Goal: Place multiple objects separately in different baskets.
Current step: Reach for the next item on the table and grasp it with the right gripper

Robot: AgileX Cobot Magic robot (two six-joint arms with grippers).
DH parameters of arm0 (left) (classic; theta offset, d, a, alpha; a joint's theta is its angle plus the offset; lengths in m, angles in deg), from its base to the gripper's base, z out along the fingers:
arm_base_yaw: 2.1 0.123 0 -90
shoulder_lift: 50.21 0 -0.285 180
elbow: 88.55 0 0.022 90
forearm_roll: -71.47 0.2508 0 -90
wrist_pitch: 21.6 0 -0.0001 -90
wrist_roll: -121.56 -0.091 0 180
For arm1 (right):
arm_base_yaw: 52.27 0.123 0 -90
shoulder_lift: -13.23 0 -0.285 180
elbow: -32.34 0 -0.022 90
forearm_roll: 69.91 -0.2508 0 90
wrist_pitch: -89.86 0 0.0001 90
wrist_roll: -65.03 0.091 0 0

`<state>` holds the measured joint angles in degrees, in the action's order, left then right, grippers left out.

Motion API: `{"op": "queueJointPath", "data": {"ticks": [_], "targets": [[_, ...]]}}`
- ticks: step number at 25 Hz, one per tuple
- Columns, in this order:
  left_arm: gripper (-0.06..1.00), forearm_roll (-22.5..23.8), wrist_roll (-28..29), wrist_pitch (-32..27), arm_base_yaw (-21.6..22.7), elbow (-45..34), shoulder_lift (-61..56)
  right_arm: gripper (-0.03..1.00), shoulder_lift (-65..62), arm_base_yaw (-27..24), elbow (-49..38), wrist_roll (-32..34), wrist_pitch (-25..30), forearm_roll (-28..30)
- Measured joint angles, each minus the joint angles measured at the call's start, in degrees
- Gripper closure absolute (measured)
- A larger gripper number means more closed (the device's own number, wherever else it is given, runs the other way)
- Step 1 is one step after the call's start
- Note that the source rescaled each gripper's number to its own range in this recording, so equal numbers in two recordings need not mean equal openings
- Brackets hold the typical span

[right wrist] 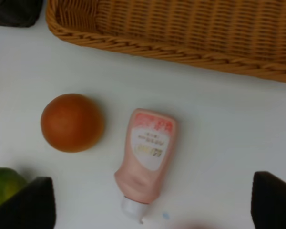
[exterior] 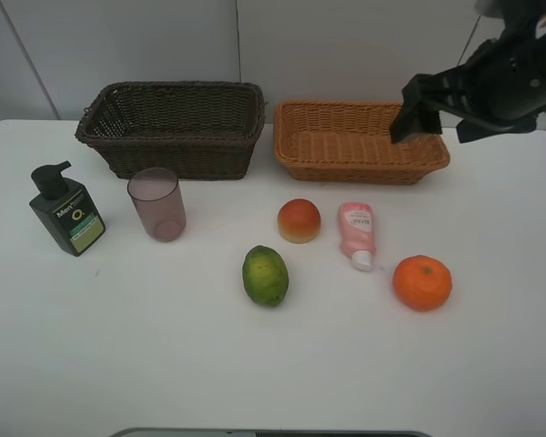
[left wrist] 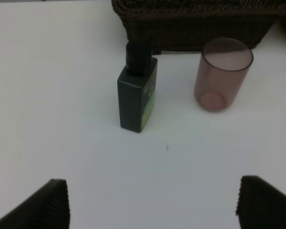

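On the white table stand a dark green pump bottle (exterior: 66,209) and a mauve cup (exterior: 156,203), in front of the dark brown basket (exterior: 168,155). A red-orange peach-like fruit (exterior: 298,220), a pink tube (exterior: 357,233), a green lime-like fruit (exterior: 265,275) and an orange (exterior: 422,282) lie before the tan basket (exterior: 364,168). My right gripper (exterior: 441,123) hovers over that basket's right end, open and empty, looking down on the tube (right wrist: 148,152) and the peach-like fruit (right wrist: 72,122). My left gripper (left wrist: 152,205) is open, short of the bottle (left wrist: 137,93) and cup (left wrist: 222,74).
Both baskets look empty. In the right wrist view the tan basket's rim (right wrist: 148,47) runs along one edge and the lime-like fruit (right wrist: 2,186) shows beside one finger. The dark basket's wall (left wrist: 195,28) rises behind the bottle. The left arm is outside the high view.
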<state>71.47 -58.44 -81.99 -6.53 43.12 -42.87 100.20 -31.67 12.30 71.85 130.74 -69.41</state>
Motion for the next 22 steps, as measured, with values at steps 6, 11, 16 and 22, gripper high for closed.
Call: {"op": "queueJointPath", "data": {"ticks": [6, 11, 16, 22], "targets": [[0.03, 0.00, 0.00, 0.00, 0.00, 0.00, 0.00, 0.19, 8.33, 4.70, 4.27, 3.98, 1.69, 0.00], [0.03, 0.00, 0.00, 0.00, 0.00, 0.00, 0.00, 0.19, 15.85, 8.65, 8.65, 8.84, 2.58, -0.02], [0.03, 0.00, 0.00, 0.00, 0.00, 0.00, 0.00, 0.19, 24.56, 12.35, 15.93, 11.68, 6.06, -0.02], [0.03, 0.00, 0.00, 0.00, 0.00, 0.00, 0.00, 0.19, 33.83, 15.55, 25.83, 19.25, 10.18, 1.52]]}}
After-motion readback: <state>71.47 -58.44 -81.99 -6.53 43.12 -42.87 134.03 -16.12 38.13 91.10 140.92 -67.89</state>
